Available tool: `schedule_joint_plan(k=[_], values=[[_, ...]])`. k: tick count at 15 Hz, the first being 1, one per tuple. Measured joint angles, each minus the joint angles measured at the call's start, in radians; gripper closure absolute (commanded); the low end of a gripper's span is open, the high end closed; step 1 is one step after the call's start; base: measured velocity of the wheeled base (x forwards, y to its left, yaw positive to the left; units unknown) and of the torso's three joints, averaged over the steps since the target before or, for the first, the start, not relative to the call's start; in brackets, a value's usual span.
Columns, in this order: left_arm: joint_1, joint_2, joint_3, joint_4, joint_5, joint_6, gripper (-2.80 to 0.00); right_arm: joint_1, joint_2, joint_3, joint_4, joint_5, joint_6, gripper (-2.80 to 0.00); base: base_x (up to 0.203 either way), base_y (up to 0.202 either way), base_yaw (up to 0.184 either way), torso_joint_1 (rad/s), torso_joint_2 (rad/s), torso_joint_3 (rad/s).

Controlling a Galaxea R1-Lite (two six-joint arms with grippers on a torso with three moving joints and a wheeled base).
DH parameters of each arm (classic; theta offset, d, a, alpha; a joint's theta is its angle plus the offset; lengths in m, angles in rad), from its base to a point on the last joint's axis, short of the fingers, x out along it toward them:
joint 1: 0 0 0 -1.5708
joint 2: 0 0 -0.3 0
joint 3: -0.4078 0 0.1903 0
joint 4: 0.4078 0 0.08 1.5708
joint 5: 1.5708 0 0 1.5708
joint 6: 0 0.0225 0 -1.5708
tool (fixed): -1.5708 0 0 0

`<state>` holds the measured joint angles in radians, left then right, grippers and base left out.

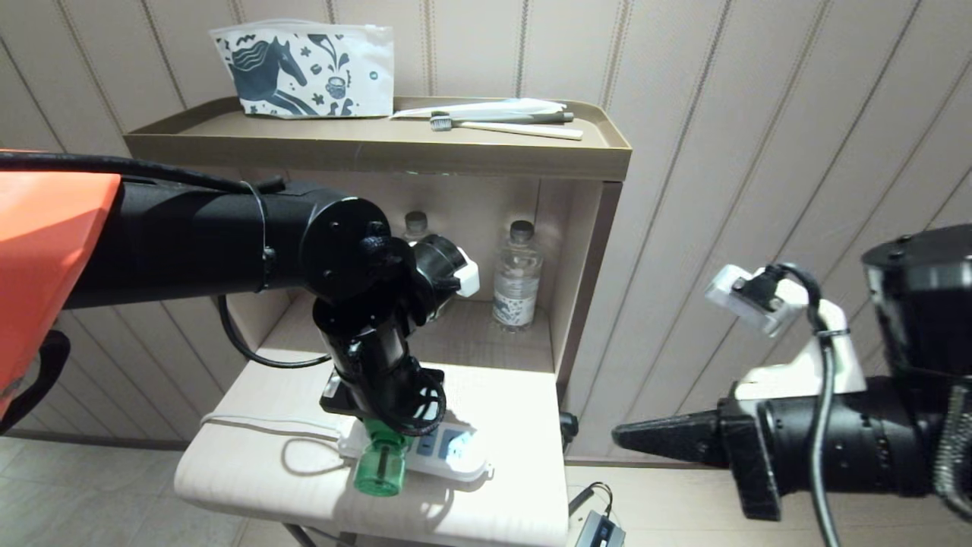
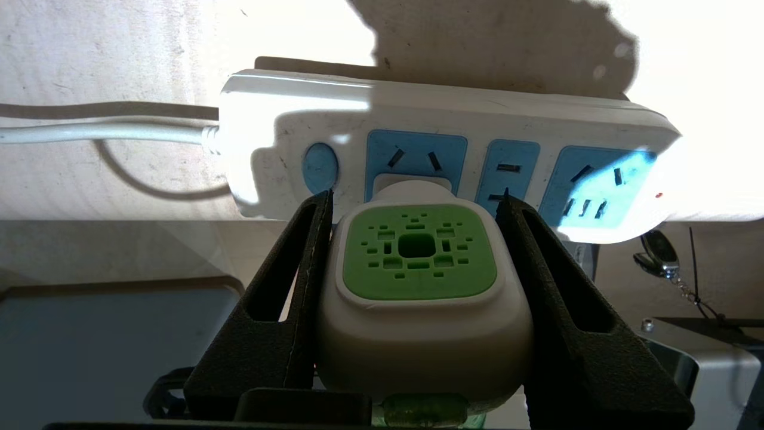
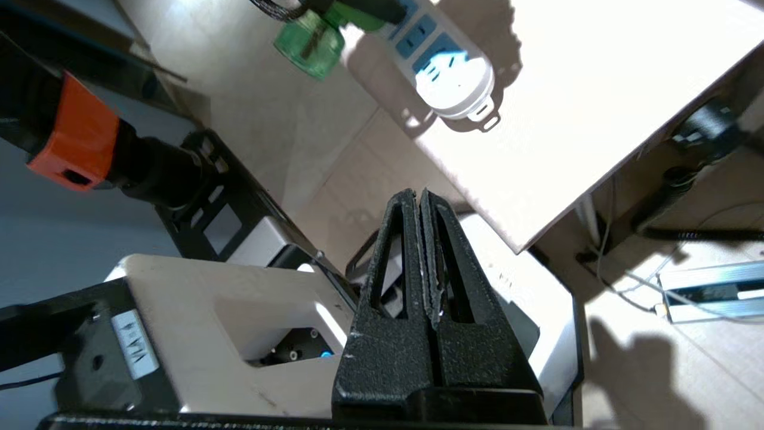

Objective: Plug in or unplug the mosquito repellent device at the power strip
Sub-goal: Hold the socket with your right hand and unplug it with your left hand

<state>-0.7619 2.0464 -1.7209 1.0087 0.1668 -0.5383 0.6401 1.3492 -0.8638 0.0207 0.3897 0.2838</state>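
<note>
The mosquito repellent device (image 2: 418, 251) has a white body with a green vented top, and its translucent green bottle (image 1: 377, 467) points toward the table's front edge. It sits pressed against a light-blue socket of the white power strip (image 2: 477, 119), which lies flat on the low table (image 1: 250, 471). My left gripper (image 2: 416, 197) reaches down from above and is shut on the device, one black finger on each side. My right gripper (image 1: 619, 437) hangs off to the right of the table, shut and holding nothing. The strip (image 3: 453, 89) and the bottle (image 3: 307, 42) also show in the right wrist view.
The strip's thin white cord (image 1: 258, 425) loops leftward across the table. Two clear water bottles (image 1: 516, 277) stand in the cabinet niche behind. On the top tray (image 1: 607, 144) lie a printed pouch (image 1: 304, 68) and a toothbrush (image 1: 505, 125). A dark adapter (image 1: 600, 528) lies on the floor.
</note>
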Motion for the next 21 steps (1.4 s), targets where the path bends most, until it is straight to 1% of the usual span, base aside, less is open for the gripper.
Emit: schedule_joint_plan(k=[4,10,15,21], values=[[-0.006,0.003,0.004,-0.001,-0.001,0.0,0.0,0.056,0.186,0.015,-0.172,0.0,-0.005,0.0,0.0,0.0,0.0,0.0,0.0,0.0],[-0.007,0.026,0.004,-0.01,-0.003,-0.007,0.0,0.071,0.461,-0.049,-0.308,-0.003,-0.007,0.0,0.0,0.0,0.0,0.0,0.0,0.0],[-0.007,0.045,0.007,-0.018,-0.005,-0.013,0.0,0.081,0.561,-0.078,-0.341,-0.004,-0.008,0.0,0.0,0.0,0.0,0.0,0.0,0.0],[-0.006,0.066,-0.003,-0.034,-0.001,-0.013,0.0,0.105,0.59,-0.109,-0.341,-0.004,-0.006,0.0,0.0,0.0,0.0,0.0,0.0,0.0]])
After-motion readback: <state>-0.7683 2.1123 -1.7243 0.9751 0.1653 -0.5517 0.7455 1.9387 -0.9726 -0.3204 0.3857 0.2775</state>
